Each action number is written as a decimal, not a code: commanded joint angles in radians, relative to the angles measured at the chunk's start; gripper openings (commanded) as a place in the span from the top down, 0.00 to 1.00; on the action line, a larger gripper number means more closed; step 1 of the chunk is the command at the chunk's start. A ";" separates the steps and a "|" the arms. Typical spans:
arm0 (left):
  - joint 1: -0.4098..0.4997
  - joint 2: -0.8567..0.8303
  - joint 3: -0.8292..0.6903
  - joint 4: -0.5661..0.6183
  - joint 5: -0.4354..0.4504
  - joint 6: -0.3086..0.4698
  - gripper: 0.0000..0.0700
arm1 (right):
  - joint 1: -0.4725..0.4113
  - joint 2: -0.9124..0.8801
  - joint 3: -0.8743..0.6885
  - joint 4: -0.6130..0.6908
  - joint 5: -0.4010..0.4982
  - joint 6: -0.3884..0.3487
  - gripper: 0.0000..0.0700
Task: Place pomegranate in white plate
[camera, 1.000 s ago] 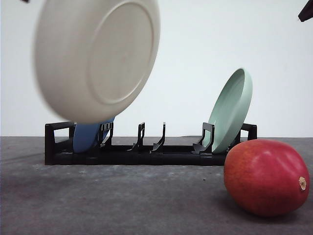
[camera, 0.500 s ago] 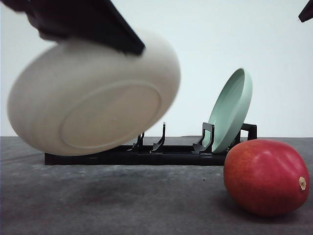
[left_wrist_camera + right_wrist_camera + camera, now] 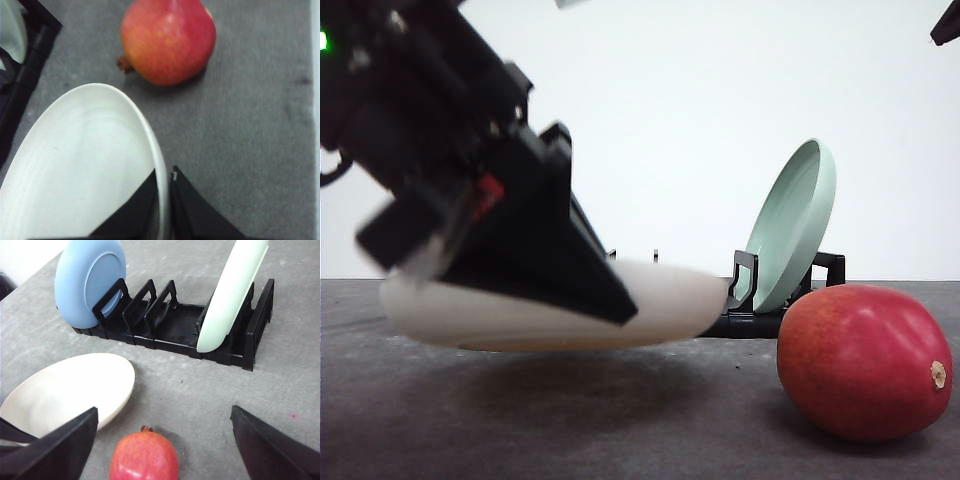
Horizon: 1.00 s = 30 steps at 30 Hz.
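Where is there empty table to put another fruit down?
Bare gray table lies beside the pomegranate, in front of the rack's green-plate end. It is crowded where the left hand holds the white plate close to the pomegranate.

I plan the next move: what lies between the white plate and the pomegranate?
Nothing: bare grey table separates the white plate from the pomegranate, as the right wrist view shows.

No legible text, label, brand, number or sign found on any surface inspected. The plates, rack, fruit and arm carry no readable markings; a small green light on the arm bears no character.
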State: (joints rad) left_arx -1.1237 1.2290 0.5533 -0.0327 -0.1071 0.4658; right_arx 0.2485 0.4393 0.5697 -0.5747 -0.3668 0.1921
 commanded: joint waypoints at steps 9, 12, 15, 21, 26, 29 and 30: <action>-0.061 0.049 0.010 -0.001 -0.005 0.023 0.95 | 0.005 0.003 0.019 0.006 0.000 0.013 0.24; -0.068 0.049 0.010 0.000 -0.005 -0.004 0.78 | 0.005 0.003 0.019 0.006 0.000 0.013 0.24; -0.068 0.049 0.011 -0.004 -0.008 -0.055 0.69 | 0.005 0.003 0.019 0.006 0.000 0.013 0.24; -0.040 0.009 0.080 -0.239 -0.106 -0.264 0.42 | 0.005 0.003 0.019 0.005 -0.001 0.014 0.24; 0.056 -0.087 0.177 -0.522 0.005 -0.353 0.42 | 0.005 0.003 0.019 0.005 -0.001 0.014 0.24; 0.141 -0.170 0.198 -0.607 0.078 -0.412 0.42 | 0.005 0.003 0.019 0.005 -0.003 0.014 0.24; 0.172 -0.198 0.198 -0.623 0.100 -0.433 0.42 | 0.005 0.003 0.019 0.005 -0.003 0.014 0.24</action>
